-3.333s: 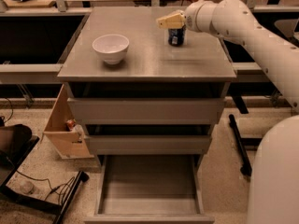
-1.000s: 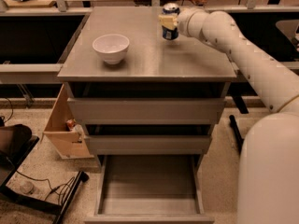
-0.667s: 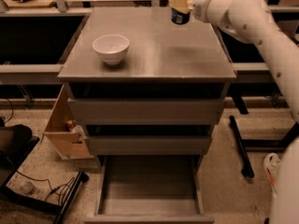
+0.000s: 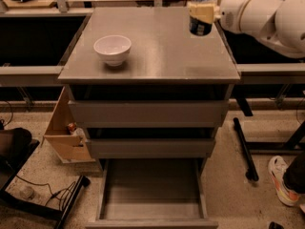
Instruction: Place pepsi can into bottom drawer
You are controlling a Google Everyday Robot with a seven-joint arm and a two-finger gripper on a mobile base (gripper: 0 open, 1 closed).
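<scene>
The pepsi can [image 4: 202, 26], dark blue with a silver top, is held up in the air above the right rear part of the grey cabinet top [image 4: 157, 51]. My gripper [image 4: 203, 11] is shut on the pepsi can, its pale fingers wrapped around the can's upper half, and the white arm reaches in from the right. The bottom drawer [image 4: 151, 190] is pulled open at the foot of the cabinet, and its tray holds nothing.
A white bowl [image 4: 112, 49] stands on the left of the cabinet top. The two upper drawers [image 4: 148, 112] are closed. A wooden box [image 4: 66, 128] leans at the cabinet's left. A black stand leg [image 4: 245, 147] and a person's shoe [image 4: 281, 180] are on the right floor.
The can was lifted off the cabinet top in my gripper. It rose toward the rear, then came forward and to the right, still held above the top.
</scene>
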